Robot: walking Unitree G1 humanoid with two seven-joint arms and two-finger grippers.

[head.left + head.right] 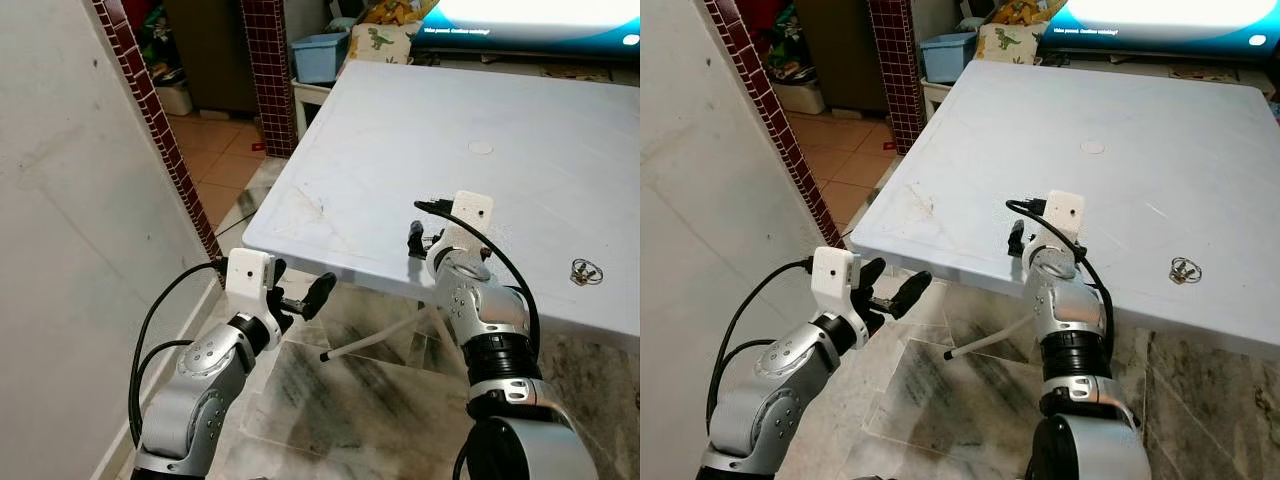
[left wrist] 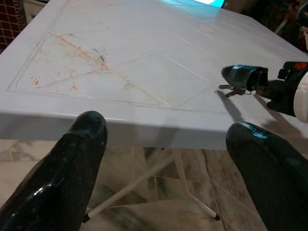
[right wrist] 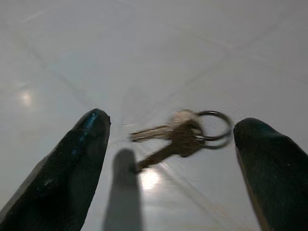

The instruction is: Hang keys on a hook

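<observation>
A small bunch of keys on a ring lies flat on the white plastic table, near its front edge. My right gripper hovers low over the front edge of the table, right over the keys, and is open. In the right wrist view the keys lie on the tabletop ahead, between its two fingers and untouched. My left gripper is open and holds nothing. It is just in front of the table's front left corner.
A pale wall and a red-brick pillar stand close on the left. A second brick pillar, a blue tub and a lit screen lie beyond the table. White table legs cross over the marble floor underneath.
</observation>
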